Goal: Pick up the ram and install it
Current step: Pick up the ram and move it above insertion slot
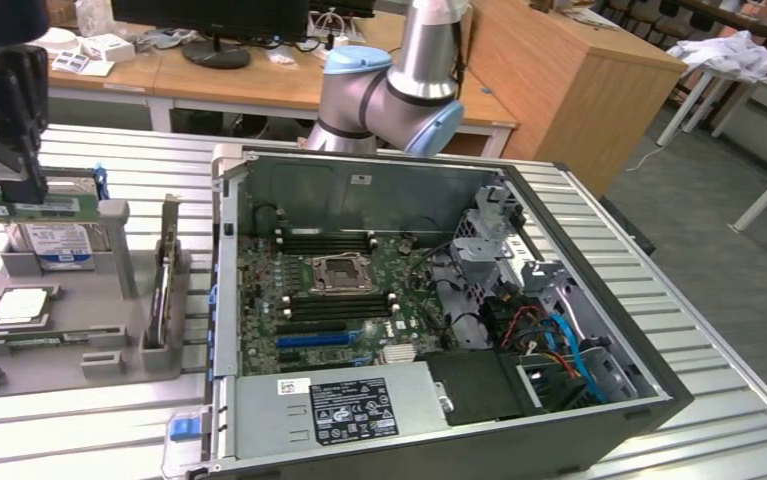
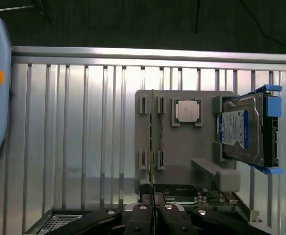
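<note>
Now, end effector (image 2: 153, 211) tight around the ram (image 1: 56, 208).

Silver arm (image 1: 430, 40), pale blue joint caps (image 1: 356, 58), black claw (image 2: 153, 218)

From high up, the exterior camera looks obliquely down across the tabletop (image 1: 690, 320) and the open computer case (image 1: 423, 300). The wrist camera hangs closer, facing straight down past the gripper (image 2: 152, 210). Both views take in the grey parts holder (image 1: 90, 320).

Grey tray (image 2: 182, 152) carries a CPU chip (image 2: 187, 111) and a hard drive (image 2: 240, 129) (blue-labelled); gripper (image 2: 153, 213) pinched shut
</note>
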`<control>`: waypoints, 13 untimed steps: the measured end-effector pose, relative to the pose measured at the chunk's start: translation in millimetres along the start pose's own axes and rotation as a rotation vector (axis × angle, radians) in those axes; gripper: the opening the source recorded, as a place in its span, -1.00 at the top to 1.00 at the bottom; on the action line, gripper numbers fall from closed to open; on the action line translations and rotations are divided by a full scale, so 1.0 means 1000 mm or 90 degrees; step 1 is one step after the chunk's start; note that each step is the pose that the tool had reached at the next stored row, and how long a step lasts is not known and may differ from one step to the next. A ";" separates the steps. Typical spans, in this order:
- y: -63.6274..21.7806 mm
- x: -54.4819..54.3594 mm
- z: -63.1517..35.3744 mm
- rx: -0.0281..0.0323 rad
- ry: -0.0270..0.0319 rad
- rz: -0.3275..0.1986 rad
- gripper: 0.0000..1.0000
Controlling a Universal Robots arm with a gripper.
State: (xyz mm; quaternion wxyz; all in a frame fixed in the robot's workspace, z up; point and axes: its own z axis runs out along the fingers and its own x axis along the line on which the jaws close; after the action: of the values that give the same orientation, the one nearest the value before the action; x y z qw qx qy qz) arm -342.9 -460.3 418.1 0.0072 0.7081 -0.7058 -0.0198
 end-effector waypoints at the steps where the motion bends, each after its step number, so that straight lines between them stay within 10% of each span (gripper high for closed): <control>1: -0.0031 0.000 -0.0001 -0.0002 0.0000 0.000 0.77; 13: -0.0388 0.000 -0.0014 -0.0040 -0.0001 0.000 0.77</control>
State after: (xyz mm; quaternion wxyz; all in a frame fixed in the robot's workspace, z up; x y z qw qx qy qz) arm -304.1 -460.3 418.1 0.0094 0.7080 -0.7058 -0.0220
